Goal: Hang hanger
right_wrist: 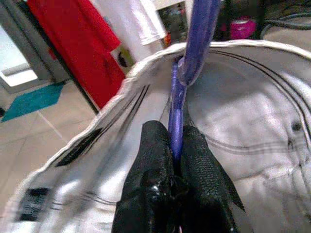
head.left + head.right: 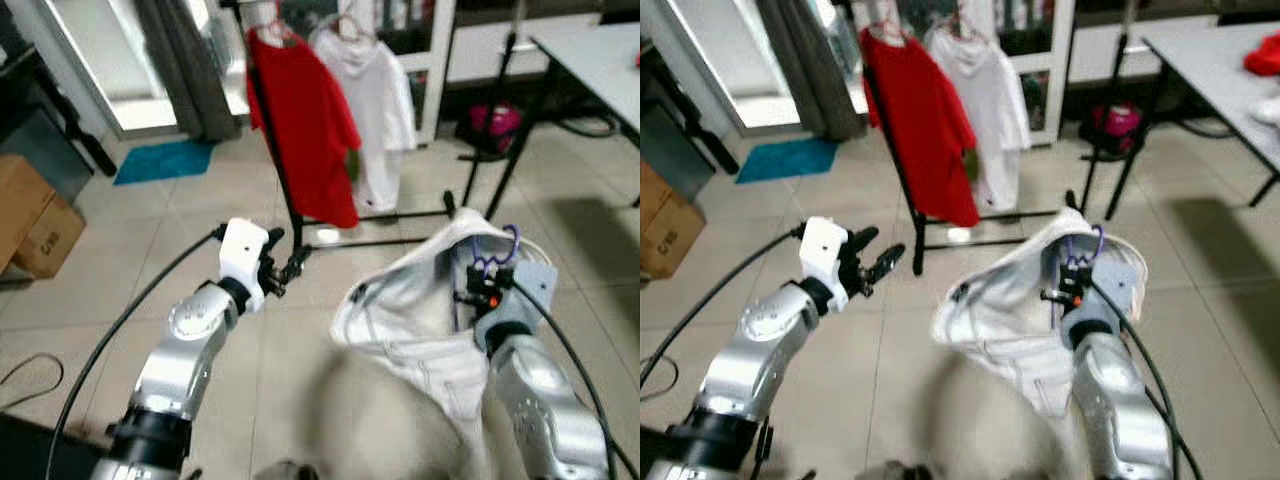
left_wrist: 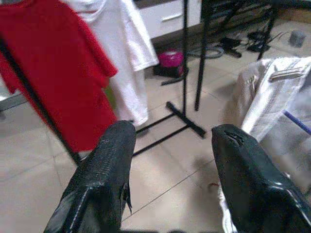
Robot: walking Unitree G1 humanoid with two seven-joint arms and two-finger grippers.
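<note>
My right gripper (image 1: 175, 141) is shut on the neck of a purple hanger (image 1: 194, 43) that carries white trousers. The hanger's hook (image 2: 498, 252) rises above my right wrist, and the garment droops beside that arm. My left gripper (image 2: 288, 268) is open and empty, held out at mid height to the left of the garment. Its two black fingers (image 3: 102, 179) stand wide apart. Ahead stands a black clothes rack (image 2: 290, 200) with a red shirt (image 2: 305, 130) and a white shirt (image 2: 375, 110) hanging on it.
Cardboard boxes (image 2: 30, 215) sit at the left, with a blue mat (image 2: 165, 160) by the doorway and a grey curtain (image 2: 180, 60) beside it. A white table (image 2: 600, 60) stands at the right. A pink object (image 2: 495, 125) lies on the tiled floor behind the rack.
</note>
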